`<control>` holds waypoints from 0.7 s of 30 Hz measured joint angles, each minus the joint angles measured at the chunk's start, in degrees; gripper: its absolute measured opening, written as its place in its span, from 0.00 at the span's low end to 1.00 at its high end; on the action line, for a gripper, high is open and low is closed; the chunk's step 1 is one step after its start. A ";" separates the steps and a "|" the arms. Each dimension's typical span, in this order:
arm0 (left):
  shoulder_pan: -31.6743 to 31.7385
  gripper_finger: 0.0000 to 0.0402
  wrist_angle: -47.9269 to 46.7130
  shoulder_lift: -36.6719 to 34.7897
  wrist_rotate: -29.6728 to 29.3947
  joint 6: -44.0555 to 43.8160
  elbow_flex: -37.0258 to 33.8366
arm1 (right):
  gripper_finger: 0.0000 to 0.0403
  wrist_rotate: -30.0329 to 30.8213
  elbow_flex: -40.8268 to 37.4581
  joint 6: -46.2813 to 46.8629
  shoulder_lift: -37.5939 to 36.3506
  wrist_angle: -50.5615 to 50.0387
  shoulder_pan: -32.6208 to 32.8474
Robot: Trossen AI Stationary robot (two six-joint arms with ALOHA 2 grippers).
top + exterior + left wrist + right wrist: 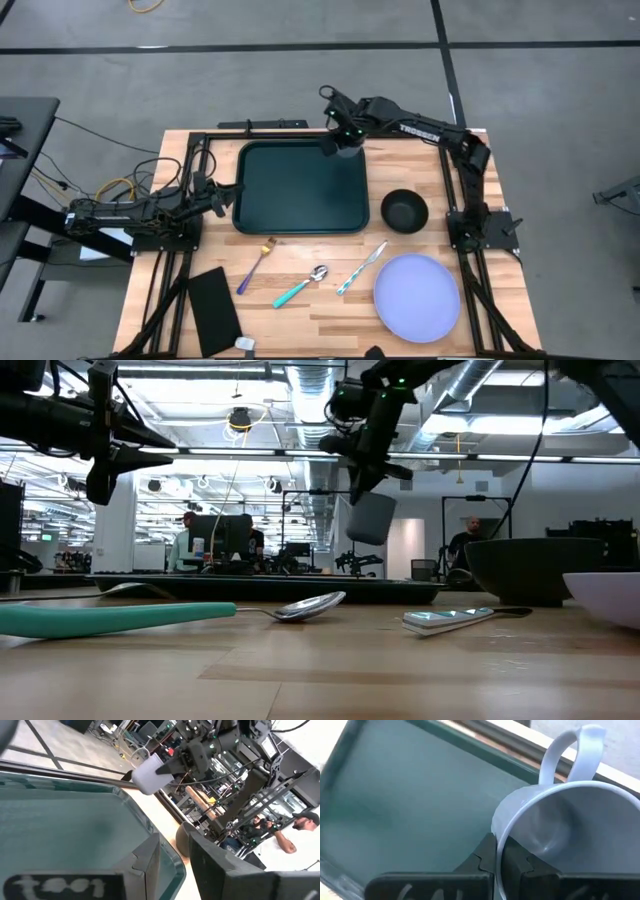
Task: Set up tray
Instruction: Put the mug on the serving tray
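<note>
The dark green tray (300, 187) lies flat on the middle of the table. A pale grey mug (348, 150) hangs in the air above the tray's far right corner, carried by my right gripper (341, 138), which is shut on it. The low view shows the mug (371, 518) tilted and well clear of the tray (260, 588). My left gripper (227, 196) is at the middle of the tray's left edge, part open and well above it. My left gripper holds nothing. The fingers come level from the table's left. The tray lies on the table. My right gripper holds the mug by its wall at the mouth (498, 837), one finger inside and one outside. The handle (570, 750) is on the side away from the fingers. The mug is lifted clear and hangs tilted below the fingers, over the tray (395, 795).
Near of the tray lie a purple-handled fork (255, 265), a teal-handled spoon (300, 287) and a knife (360, 268). A black bowl (404, 210) stands right of the tray, a lavender plate (417, 297) nearer. A flat black rectangle (215, 310) lies near left.
</note>
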 joint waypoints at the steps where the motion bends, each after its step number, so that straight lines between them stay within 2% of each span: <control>1: 0.00 0.23 -0.09 -0.02 -0.04 -0.52 0.00 | 0.00 0.33 1.84 -0.20 1.40 -1.69 0.25; 10: 0.00 0.23 -0.59 0.00 1.84 -2.44 0.00 | 0.00 -1.11 14.66 -1.29 10.95 -5.49 0.32; 21: -0.02 0.23 -3.07 -0.02 5.09 -3.11 0.00 | 0.01 -1.67 16.70 -3.33 18.49 -12.30 0.92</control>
